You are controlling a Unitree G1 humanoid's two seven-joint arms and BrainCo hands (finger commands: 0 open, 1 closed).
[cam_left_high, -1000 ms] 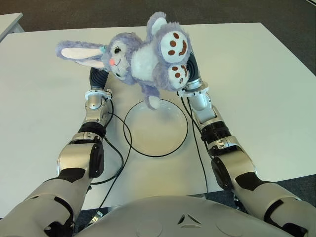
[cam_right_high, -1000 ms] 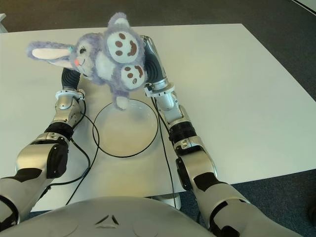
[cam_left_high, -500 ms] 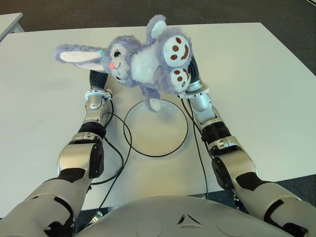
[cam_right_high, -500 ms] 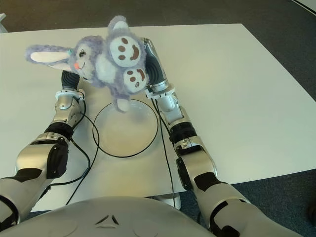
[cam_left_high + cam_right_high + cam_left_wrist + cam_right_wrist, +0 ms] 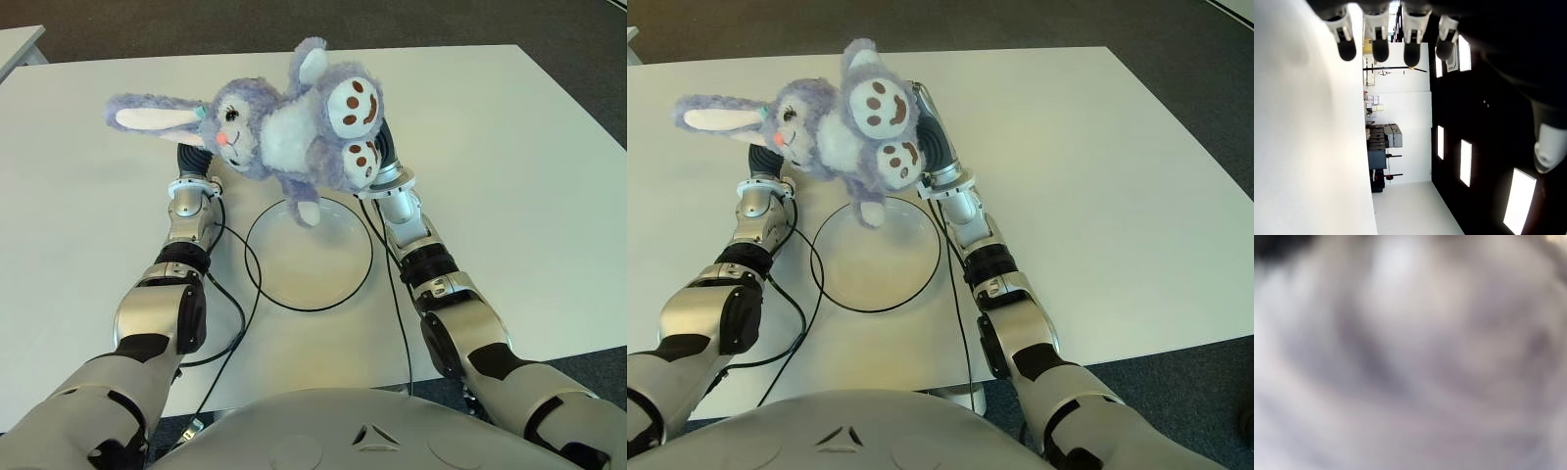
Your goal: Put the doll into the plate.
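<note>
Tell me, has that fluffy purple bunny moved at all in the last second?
Yes, slightly. The doll, held up by the right hand, has drifted nearer the robot: its dangling paw now shows farther inside the plate's far rim. The left hand is open.

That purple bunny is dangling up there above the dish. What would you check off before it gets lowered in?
1. Doll held by the right hand: ok, it is up off the table at the end of the right arm, though the fingers are hidden behind the plush.
2. Doll over the plate: cannot tell; one paw hangs over the far rim, the body shows beyond it.
3. Plate empty: ok.
4. Left hand out of the way: ok, fingers open, holding nothing, left of the plate.
5. Cable off the plate: cannot tell, it curves close beside the left rim.
6. Plate flat on the table: ok.
</note>
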